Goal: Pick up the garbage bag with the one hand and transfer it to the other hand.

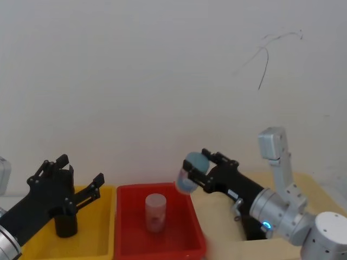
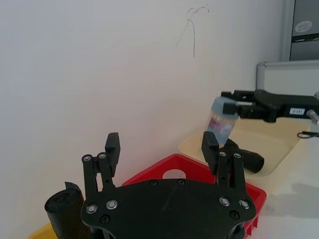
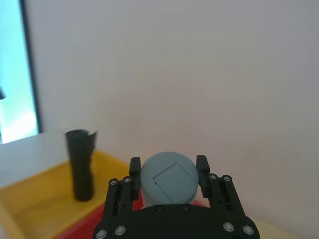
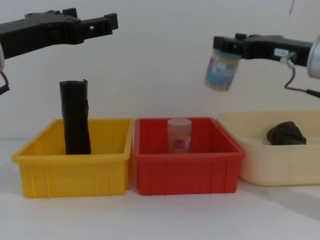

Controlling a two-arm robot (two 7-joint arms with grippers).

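The garbage bag (image 4: 286, 134), a black wrinkled roll, lies on its side in the beige bin (image 4: 270, 167); the left wrist view shows the bag (image 2: 246, 158) there too. Above the gap between the red and beige bins, my right gripper (image 4: 223, 51) on its silver wrist is shut on the blue-grey lid of a clear jar (image 4: 219, 72). The right wrist view has that jar (image 3: 167, 177) clamped between the fingers (image 3: 202, 167). My all-black left gripper (image 4: 95, 20) hangs open and empty high over the yellow bin (image 4: 75, 170).
A slimmer black roll (image 4: 75, 117) with a loose top flap stands upright in the yellow bin, below the left gripper. A second clear jar (image 4: 179, 135) stands in the red bin (image 4: 187, 170). A white wall runs close behind the three bins.
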